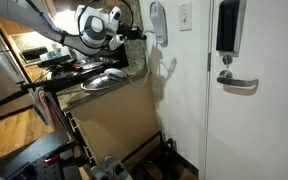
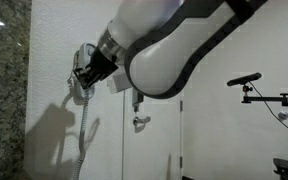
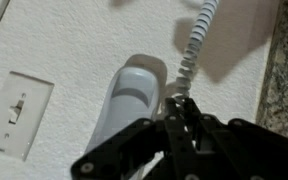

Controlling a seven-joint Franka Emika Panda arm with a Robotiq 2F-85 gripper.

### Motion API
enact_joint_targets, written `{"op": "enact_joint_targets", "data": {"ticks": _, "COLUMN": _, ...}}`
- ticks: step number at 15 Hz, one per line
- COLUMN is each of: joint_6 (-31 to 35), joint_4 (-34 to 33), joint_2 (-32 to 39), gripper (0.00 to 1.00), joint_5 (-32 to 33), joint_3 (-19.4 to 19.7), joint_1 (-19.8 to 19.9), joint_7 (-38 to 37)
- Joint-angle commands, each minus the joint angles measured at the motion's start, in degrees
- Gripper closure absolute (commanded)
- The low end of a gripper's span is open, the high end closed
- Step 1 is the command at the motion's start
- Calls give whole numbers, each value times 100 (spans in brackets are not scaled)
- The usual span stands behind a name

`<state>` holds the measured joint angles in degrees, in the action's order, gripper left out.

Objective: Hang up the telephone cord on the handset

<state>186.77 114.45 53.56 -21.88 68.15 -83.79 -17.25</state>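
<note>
The light-grey handset hangs upright on the white wall; it also shows in an exterior view. The coiled whitish telephone cord runs from the top of the wrist view down into my jaws. My gripper is shut on the cord just beside the handset's lower end. In an exterior view my gripper is pressed close to the wall and covers the handset, and the cord droops down below it. In an exterior view the gripper sits just beside the handset.
A white switch plate is on the wall beside the handset. A granite counter edge lies close by. A door with a black box and a lever handle stands further along. Pans sit on the counter.
</note>
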Motion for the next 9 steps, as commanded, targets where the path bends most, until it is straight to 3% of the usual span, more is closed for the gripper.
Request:
{"op": "enact_joint_targets", "data": {"ticks": 1, "joint_6": -98, "joint_4": 82, "joint_2": 190, "gripper": 97, "joint_5": -34, "joint_3": 513, "joint_1": -403, "joint_7": -49}}
{"op": "enact_joint_targets", "data": {"ticks": 5, "joint_6": -18, "joint_4": 93, "joint_2": 307, "gripper": 97, "joint_5": -82, "joint_3": 740, "joint_1": -468, "joint_7": -104}}
{"op": "enact_joint_targets", "data": {"ticks": 6, "joint_6": 9, "joint_4": 30, "joint_2": 168, "gripper": 97, "joint_5": 19, "joint_3": 545, "joint_1": -362, "joint_7": -12}}
{"op": "enact_joint_targets", "data": {"ticks": 7, "joint_6": 9, "joint_4": 29, "joint_2": 173, "gripper": 87, "joint_5": 20, "joint_3": 555, "joint_1": -359, "joint_7": -12}}
{"op": "enact_joint_targets", "data": {"ticks": 9, "joint_6": 9, "joint_4": 30, "joint_2": 174, "gripper": 87, "joint_5": 21, "joint_3": 529, "joint_1": -351, "joint_7": -12}}
